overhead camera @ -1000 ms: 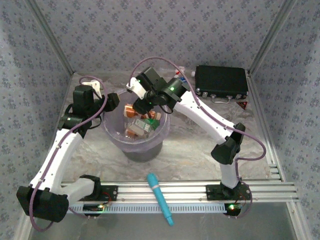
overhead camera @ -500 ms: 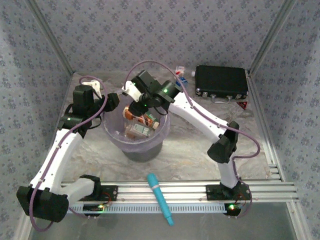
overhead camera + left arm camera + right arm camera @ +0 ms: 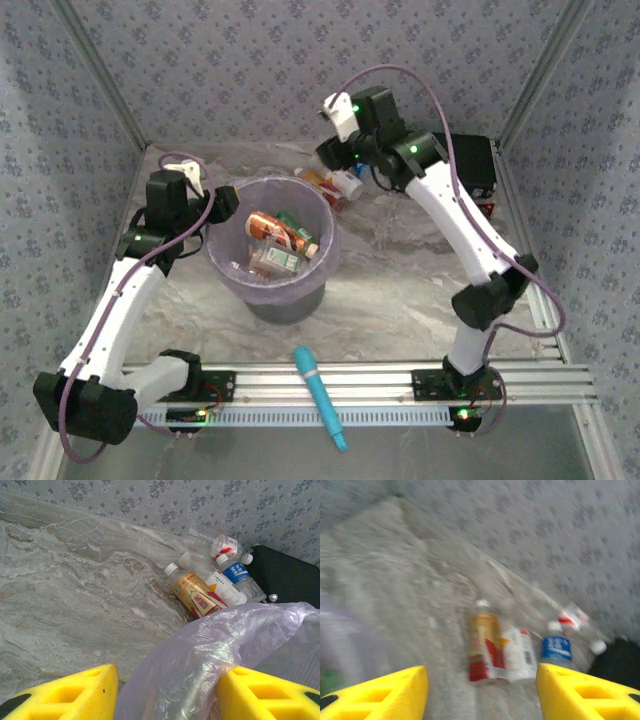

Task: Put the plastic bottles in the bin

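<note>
"Lilac bin (image 3: pixel 238 272): where does it stand?"
"Left of the table's middle, with several bottles (image 3: pixel 277 238) lying inside it."
"And outside it?"
"Four lie in a cluster on the marble table (image 3: pixel 400 290) behind the bin, near the back wall: an orange-label bottle (image 3: pixel 192 594), a white-label bottle (image 3: pixel 223 587), a blue-label bottle (image 3: pixel 235 573) and a red-label bottle (image 3: pixel 227 545), close to the black case (image 3: pixel 292 577)."
"The left gripper (image 3: pixel 167 682)?"
"Its fingers sit half apart on either side of the bin's rim. Whether they pinch it, I cannot tell."
"The right gripper (image 3: pixel 481 675)?"
"Spread, holding nothing, above that cluster. Its view is blurred."
</note>
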Robot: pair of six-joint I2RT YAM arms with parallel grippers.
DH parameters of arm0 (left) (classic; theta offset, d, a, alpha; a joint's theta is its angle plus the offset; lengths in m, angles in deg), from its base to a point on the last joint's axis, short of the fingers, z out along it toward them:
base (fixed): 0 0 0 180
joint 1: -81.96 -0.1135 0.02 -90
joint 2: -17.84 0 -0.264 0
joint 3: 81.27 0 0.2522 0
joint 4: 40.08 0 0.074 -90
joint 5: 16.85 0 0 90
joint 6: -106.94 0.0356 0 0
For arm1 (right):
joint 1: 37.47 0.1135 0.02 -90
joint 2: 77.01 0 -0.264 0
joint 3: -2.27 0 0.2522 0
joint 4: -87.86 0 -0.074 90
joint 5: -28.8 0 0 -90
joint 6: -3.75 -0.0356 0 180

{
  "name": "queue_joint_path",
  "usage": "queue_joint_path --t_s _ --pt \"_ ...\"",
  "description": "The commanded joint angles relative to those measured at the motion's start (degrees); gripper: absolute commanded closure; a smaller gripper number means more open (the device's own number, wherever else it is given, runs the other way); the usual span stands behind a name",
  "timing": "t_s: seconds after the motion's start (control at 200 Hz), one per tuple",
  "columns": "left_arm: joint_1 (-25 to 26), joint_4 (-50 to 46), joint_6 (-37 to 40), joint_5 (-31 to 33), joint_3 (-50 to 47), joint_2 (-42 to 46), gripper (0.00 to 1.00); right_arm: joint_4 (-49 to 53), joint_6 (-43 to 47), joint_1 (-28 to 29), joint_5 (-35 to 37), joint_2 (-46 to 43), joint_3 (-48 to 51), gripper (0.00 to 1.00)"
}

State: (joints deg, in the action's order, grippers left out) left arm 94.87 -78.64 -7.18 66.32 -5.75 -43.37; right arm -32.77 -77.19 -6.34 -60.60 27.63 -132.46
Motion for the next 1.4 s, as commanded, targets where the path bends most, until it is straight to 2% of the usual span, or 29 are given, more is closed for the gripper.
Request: queue_joint_path --t_s 0.0,0.085,0.24,0.41,0.745,0.969,1.294,1.394 --pt "0.1 -1.9 -0.1 0.8 0.4 0.9 0.46 2.1 -3.6 -7.1 -2.5 10.6 -2.9 0.39" --pt "0.0 -2.4 0.0 0.8 0.8 1.0 0.46 2.7 -5.8 -11.1 -4.0 19.0 -7.6 0.38" --pt "-0.2 -3.7 0.7 1.6 1.4 0.9 0.46 2.6 -7.6 -13.7 -3.6 30.6 -16.8 0.37" --pt "-0.3 -3.8 0.7 1.8 2.1 0.4 0.46 2.1 -9.2 -15.2 -3.3 38.3 -23.1 0.34" --pt "-0.3 -4.3 0.7 2.1 2.7 0.0 0.46 -1.2 -12.2 -15.9 -2.7 44.5 -23.4 0.35" --pt "-0.3 -3.8 0.2 1.9 2.2 -0.1 0.46 -0.2 -12.4 -16.0 -0.6 46.3 -23.1 0.24" --pt "-0.3 -3.7 0.4 1.9 1.9 0.1 0.46 -1.2 -14.8 -16.2 -2.7 47.8 -20.8 0.27" --pt "-0.3 -3.7 0.3 1.9 1.8 0.1 0.46 -1.5 -14.9 -16.3 -2.9 47.9 -20.6 0.31"
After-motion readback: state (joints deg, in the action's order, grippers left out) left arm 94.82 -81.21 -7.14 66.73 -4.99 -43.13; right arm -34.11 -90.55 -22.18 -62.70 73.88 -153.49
